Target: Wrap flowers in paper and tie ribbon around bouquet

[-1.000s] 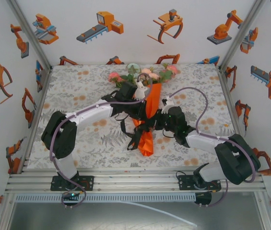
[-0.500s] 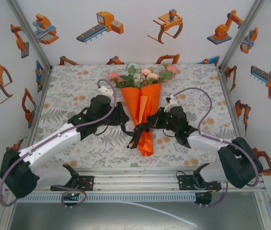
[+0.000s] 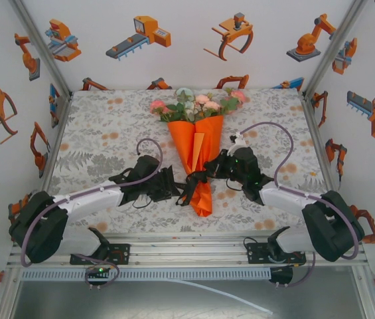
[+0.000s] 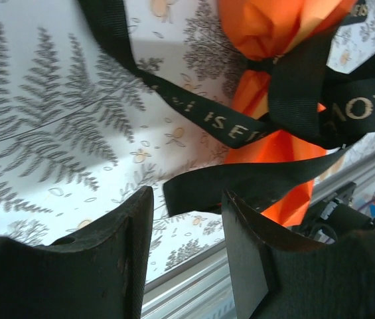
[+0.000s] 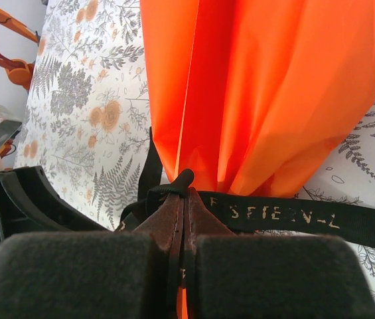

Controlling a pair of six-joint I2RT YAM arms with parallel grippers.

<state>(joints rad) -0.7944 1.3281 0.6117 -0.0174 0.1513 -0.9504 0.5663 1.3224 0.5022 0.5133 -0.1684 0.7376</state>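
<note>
The bouquet lies on the table, its orange paper (image 3: pixel 197 143) forming a cone with the flowers (image 3: pixel 197 104) at the far, wide end. The black ribbon (image 3: pixel 194 181) is knotted around the cone's narrow part. In the left wrist view the ribbon (image 4: pixel 222 130) shows pale lettering beside the paper (image 4: pixel 273 26). My left gripper (image 3: pixel 174 187) sits low just left of the knot; its jaws (image 4: pixel 186 207) stand open and empty, with a loose ribbon end ahead of them. My right gripper (image 3: pixel 215 174) is at the knot's right, shut (image 5: pixel 186 194) on the ribbon (image 5: pixel 273 216) below the paper (image 5: pixel 273 86).
The floral tablecloth (image 3: pixel 101 126) covers the table between the printed walls. An aluminium rail (image 3: pixel 187 249) runs along the near edge, close behind the left gripper. The grey-purple cables (image 3: pixel 270 133) loop above both arms.
The left arm has drawn away from the top of the bouquet, swung left and come down low beside the knot, its jaws now wider. The right gripper has kept its hold.
</note>
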